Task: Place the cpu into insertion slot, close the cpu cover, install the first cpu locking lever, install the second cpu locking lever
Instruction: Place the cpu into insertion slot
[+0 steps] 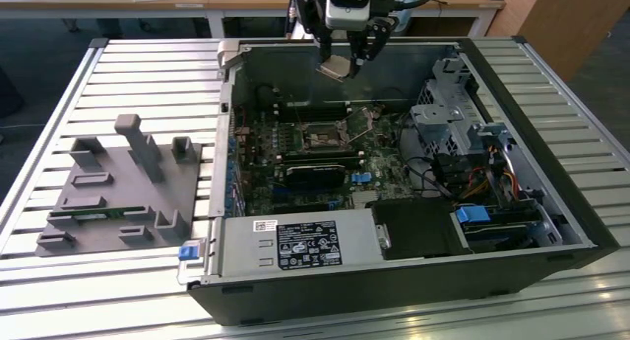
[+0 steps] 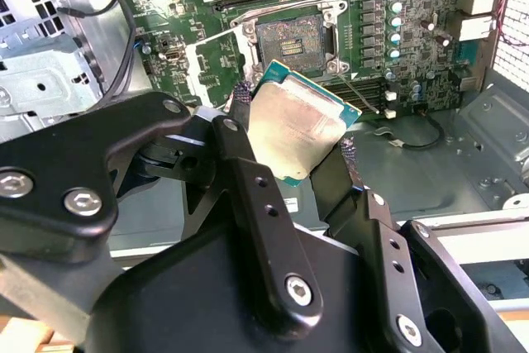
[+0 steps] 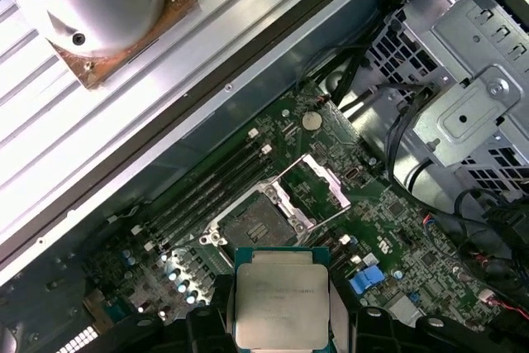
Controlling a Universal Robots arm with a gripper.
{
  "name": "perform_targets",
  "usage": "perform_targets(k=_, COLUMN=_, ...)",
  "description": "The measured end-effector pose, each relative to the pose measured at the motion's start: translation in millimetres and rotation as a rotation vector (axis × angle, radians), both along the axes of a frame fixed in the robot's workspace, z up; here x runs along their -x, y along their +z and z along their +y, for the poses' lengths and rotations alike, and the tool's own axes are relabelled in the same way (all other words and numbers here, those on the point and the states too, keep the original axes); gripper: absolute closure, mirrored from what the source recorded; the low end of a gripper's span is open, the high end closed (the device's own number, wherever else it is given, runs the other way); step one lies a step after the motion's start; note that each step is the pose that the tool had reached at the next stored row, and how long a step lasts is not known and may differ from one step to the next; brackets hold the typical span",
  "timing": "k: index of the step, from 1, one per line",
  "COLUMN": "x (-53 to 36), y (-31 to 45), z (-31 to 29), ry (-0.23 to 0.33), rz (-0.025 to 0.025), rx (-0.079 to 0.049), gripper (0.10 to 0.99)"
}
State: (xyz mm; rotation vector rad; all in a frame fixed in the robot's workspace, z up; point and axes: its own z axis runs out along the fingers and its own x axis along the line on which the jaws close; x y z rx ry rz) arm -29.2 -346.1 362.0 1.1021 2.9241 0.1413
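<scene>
Exterior view first: the gripper [image 1: 347, 60] is clamped on the cpu [image 1: 335, 66], pinching the chip by two opposite edges. It hangs high over the open case [image 1: 551, 207], well apart from the insertion slot [image 1: 323, 139]. From the slot, the chip sits pretty much straight up the picture, with only a short stretch of the case between them. The chip looks tilted, not flat to the motherboard [image 1: 295, 200].

Second wrist view: the two black fingers [image 2: 248, 179] grip the cpu [image 2: 293, 134] on either side, silver face towards the camera. The insertion slot [image 2: 289, 43] shows just past the chip's far edge, dark centre bare, nothing seated in it. Here the chip is turned a bit relative to the slot's square, so I'd say the edges aren't lined up.

First wrist view: cpu [image 3: 279, 299] sits between the fingers, and the insertion slot [image 3: 256, 225] lies beyond it, a touch off to one side. The cpu cover [image 3: 318, 183] is swung open, standing beside the slot, so the socket is uncovered. My read: placing the chip is the step in hand, none of the steps finished.
</scene>
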Motion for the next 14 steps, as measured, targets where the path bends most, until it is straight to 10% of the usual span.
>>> perform_targets(k=14, x=0.2, y=-0.1, z=0.0, ry=-0.052, rz=0.0000, rx=0.000, gripper=0.545)
